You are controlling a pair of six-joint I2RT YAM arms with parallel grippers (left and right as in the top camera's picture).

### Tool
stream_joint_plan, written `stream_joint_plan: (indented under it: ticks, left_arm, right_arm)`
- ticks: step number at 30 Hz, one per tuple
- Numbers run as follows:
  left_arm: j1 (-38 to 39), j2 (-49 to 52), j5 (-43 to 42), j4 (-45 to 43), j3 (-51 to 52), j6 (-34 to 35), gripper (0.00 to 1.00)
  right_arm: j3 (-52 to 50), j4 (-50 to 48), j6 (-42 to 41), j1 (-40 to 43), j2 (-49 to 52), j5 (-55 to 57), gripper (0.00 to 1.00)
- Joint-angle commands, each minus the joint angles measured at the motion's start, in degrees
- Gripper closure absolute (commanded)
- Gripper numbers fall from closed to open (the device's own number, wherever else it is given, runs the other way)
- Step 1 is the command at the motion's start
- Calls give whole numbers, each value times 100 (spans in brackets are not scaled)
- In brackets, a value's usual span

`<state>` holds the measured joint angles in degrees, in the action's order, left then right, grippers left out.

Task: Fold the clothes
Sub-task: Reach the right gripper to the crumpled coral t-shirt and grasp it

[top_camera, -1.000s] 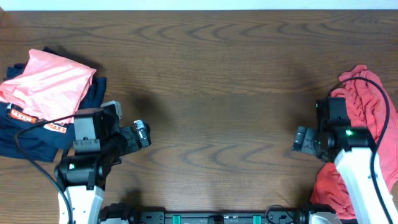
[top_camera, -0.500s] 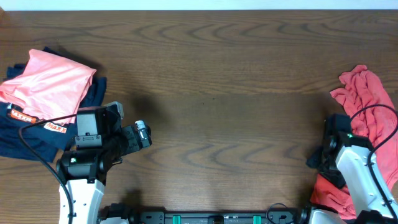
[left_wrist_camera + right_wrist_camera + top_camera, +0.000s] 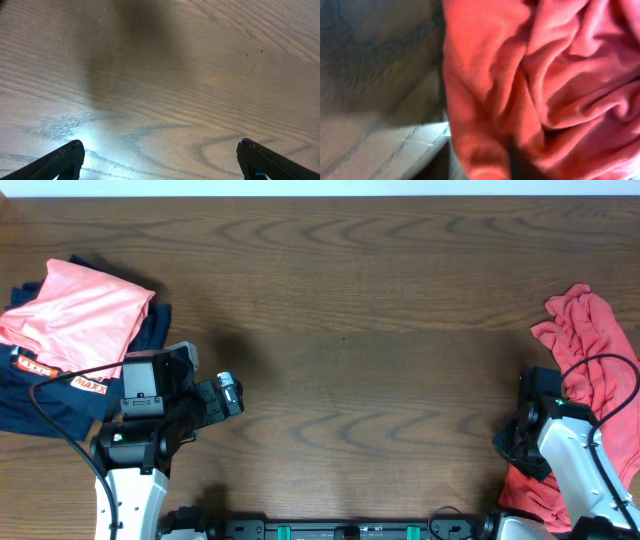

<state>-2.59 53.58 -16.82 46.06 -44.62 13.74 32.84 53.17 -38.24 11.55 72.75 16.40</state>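
Note:
The clothes [image 3: 590, 350], a coral-red t-shirt, lie crumpled at the table's right edge, and a lower fold [image 3: 525, 492] shows beside the right arm. My right gripper [image 3: 513, 442] points down into that fold. In the right wrist view the red cloth [image 3: 540, 75] fills the right part of the frame. One dark finger [image 3: 521, 162] shows blurred among the folds, so how far the jaws stand apart is hidden. My left gripper [image 3: 228, 392] hovers open over bare wood at the left, nothing between its fingertips [image 3: 160, 155].
A folded salmon-pink garment [image 3: 75, 310] rests on navy garments [image 3: 40, 405] with orange-white print at the far left. A black cable [image 3: 600, 365] loops over the red shirt. The wooden table [image 3: 350, 300] stretches between the arms.
My right arm has swung right and toward the front edge, onto the red shirt, with its jaws narrowing. The left arm has barely moved.

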Motion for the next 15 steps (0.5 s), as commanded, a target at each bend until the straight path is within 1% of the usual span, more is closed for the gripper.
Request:
stream_joint_plan:
  ticks: [1,3,5,7,15]
  left_arm:
    - [-24,0,-70,-11,-109,33,2]
    - [-24,0,-70,-13,-109,33,2]
    - [-24,0,-68,-11,-109,33,2]
    - [-24,0,-70,-11,-109,33,2]
    - [-24,0,-70,-11,-109,33,2]
  right_arm:
    - [173,2,-92,50,11,529,27]
    - [212,-111,-92,52,11,713,28]
    - [201,-326,-92,92,22,765,35]
    - [164,-529,-90,173,70,763,38]
    - [-188,-1154,-90,374,669,780,36]
